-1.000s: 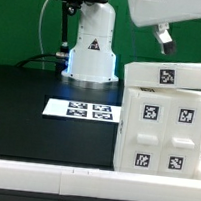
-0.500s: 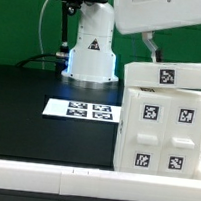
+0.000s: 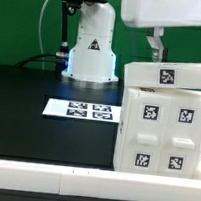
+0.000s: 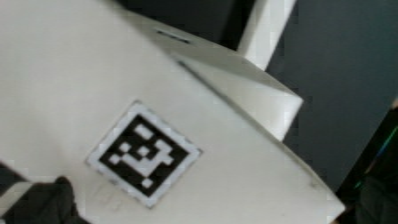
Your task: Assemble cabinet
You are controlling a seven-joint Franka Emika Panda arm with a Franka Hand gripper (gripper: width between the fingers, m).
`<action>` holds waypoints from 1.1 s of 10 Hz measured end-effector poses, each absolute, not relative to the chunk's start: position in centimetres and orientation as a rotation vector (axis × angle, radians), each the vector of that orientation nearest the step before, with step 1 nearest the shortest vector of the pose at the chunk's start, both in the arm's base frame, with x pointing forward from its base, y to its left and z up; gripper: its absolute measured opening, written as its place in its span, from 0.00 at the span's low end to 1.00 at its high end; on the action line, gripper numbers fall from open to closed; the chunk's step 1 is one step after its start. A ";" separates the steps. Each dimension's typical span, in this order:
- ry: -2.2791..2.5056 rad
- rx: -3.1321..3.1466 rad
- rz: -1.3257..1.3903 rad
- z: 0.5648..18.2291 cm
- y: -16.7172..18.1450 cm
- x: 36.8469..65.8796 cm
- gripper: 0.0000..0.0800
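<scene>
The cabinet is a large white box (image 3: 163,135) with square tags on its front, at the exterior view's right. A white panel (image 3: 170,74) with one tag lies on top of it. My gripper (image 3: 184,41) hangs just above that panel, jaws spread wide and empty. One dark finger (image 3: 153,39) shows below the white hand, and the other is at the frame's right edge. In the wrist view the tagged panel (image 4: 178,130) fills most of the picture, with one dark fingertip (image 4: 36,200) beside it. The cabinet's inner shelves are hidden.
The white robot base (image 3: 91,49) with a blue light stands at the back. The marker board (image 3: 82,111) lies flat on the black table (image 3: 26,121) left of the cabinet. A white rail (image 3: 41,171) runs along the table's front edge.
The hand has moved toward the exterior view's left and come down, from tilted to squarely above the top panel. The cabinet and panel have not moved.
</scene>
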State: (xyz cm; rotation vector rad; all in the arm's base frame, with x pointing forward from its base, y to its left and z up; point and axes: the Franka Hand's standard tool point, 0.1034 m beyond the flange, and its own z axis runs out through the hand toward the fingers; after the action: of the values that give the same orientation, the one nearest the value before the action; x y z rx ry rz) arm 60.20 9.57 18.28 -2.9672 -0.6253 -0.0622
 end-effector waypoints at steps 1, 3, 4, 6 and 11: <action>-0.687 -2.954 -0.065 18.3 9.6 60.2 1.00; -1.133 -2.856 -0.084 18.0 9.3 60.4 1.00; -1.240 -2.821 -0.084 17.5 9.4 60.4 1.00; -1.294 -2.794 -0.066 16.6 9.4 60.3 1.00; -1.196 -2.831 -0.044 15.8 9.0 60.2 0.88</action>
State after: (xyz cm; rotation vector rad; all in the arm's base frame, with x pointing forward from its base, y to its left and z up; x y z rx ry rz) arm 60.15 8.96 15.79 -2.8305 -1.1962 -0.0438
